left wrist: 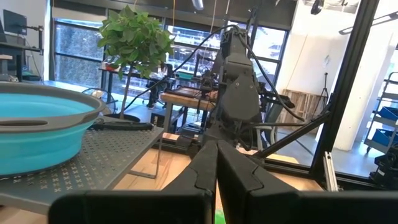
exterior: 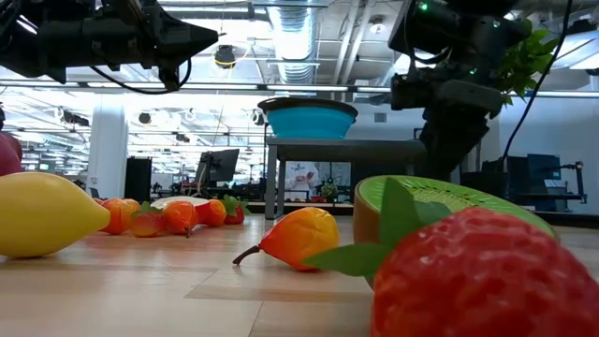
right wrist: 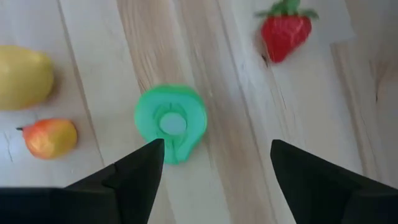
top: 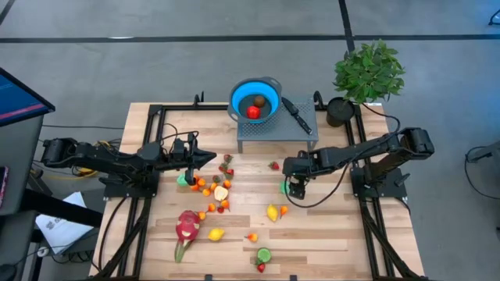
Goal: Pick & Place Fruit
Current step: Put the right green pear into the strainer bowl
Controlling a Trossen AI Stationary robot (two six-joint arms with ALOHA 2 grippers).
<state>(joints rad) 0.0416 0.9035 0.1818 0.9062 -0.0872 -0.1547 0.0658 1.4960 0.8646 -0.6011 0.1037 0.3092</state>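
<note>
Small toy fruits lie scattered over the wooden table: a dragon fruit (top: 186,228), a lemon (top: 216,233), a strawberry (top: 274,165) and a cluster of orange ones (top: 212,190). A flat green fruit slice (right wrist: 171,122) lies on the wood. My right gripper (right wrist: 217,155) hangs over it, pointing down and open, the slice below one finger (right wrist: 146,165) and nothing between the two. My left gripper (left wrist: 216,155) is shut and held level above the table's left half (top: 207,158). A blue bowl (top: 255,100) holds a red fruit (top: 253,112) and a brown one.
The bowl stands on a grey perforated stand (top: 273,134) at the far middle, with a black-handled knife (top: 297,115) beside it. A potted plant (top: 367,74) stands at the far right corner. A kiwi half (top: 263,254) and a strawberry lie near the front edge.
</note>
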